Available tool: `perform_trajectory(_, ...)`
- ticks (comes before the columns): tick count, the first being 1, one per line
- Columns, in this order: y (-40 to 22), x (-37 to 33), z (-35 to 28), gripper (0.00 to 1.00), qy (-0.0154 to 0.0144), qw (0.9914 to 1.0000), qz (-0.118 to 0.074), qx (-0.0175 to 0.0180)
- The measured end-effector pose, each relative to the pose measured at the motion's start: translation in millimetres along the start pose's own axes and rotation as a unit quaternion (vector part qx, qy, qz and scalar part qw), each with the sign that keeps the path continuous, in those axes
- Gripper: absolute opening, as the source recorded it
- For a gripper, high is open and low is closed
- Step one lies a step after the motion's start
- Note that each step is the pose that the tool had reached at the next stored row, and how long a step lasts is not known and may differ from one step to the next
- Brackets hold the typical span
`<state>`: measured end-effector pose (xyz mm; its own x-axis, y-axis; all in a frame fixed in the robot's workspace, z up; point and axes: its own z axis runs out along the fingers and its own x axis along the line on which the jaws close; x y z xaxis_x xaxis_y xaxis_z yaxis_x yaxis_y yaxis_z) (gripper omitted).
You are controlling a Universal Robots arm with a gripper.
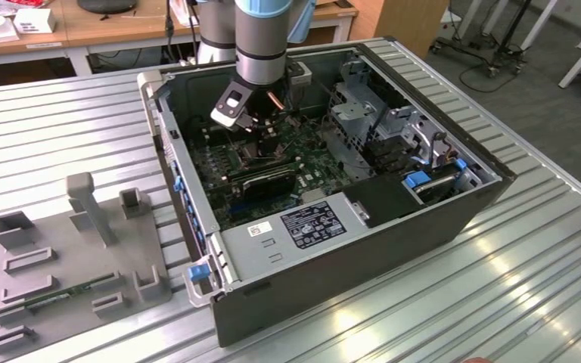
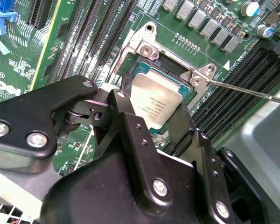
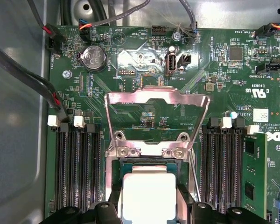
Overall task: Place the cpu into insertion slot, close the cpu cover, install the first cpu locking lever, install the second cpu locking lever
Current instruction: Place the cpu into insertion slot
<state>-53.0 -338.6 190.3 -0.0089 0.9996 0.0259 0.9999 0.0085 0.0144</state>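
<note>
1. The end effector [image 2: 151,111] reaches down into an open computer case [image 1: 371,261] that lies on its side on a ribbed metal table [image 1: 502,287]
2. Its black fingers [image 2: 130,126] are set narrow and hold the cpu [image 2: 156,102], one finger against each of two opposite edges
3. In both wrist views the cpu, silvery top up, lies between the fingers directly over the insertion slot [image 2: 175,63]; whether it is fully seated or just above the socket I cannot tell
4. The cpu cover [image 3: 157,97] is swung open, just beyond the fingertips on the slot's hinge side, its square window showing green motherboard [image 3: 214,70] through it
5. A thin locking lever [image 2: 252,91] runs out from the slot's frame, beside one finger and not touching it
6. Long black memory slots [image 3: 77,172] run along both flanks of the end effector, outside the slot's frame
</note>
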Motion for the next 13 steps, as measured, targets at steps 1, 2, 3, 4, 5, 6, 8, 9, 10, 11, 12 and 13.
perform_trajectory(1, 0.0, 0.0, 0.0, 0.54, 0.0000, 1.00000, 0.000, 0.0000)
perform_trajectory(2, 0.0, 0.0, 0.0, 0.54, 0.0000, 1.00000, 0.000, 0.0000)
perform_trajectory(3, 0.0, -0.1, 0.3, 0.54, -0.0001, 1.00000, 0.000, 0.0001)
perform_trajectory(4, -0.1, -0.1, 0.6, 0.54, -0.0002, 1.00000, 0.000, 0.0001)
perform_trajectory(5, -0.2, -0.3, 0.8, 0.54, -0.0004, 1.00000, 0.000, 0.0003)
perform_trajectory(6, -0.2, -0.4, 0.9, 0.54, -0.0005, 1.00000, 0.000, 0.0003)
perform_trajectory(8, -0.3, -0.4, 0.9, 0.54, -0.0007, 1.00000, 0.000, 0.0004)
perform_trajectory(9, -0.3, -0.4, 0.9, 0.54, -0.0007, 1.00000, 0.000, 0.0004)
perform_trajectory(10, -0.3, -0.4, 0.9, 0.54, -0.0007, 1.00000, 0.000, 0.0004)
perform_trajectory(11, -0.3, -0.4, 0.9, 0.54, -0.0007, 1.00000, 0.000, 0.0005)
perform_trajectory(12, -0.3, -0.4, 0.9, 0.54, -0.0008, 1.00000, 0.000, 0.0005)
perform_trajectory(13, -0.2, -0.4, 1.0, 0.54, -0.0007, 1.00000, 0.000, 0.0004)
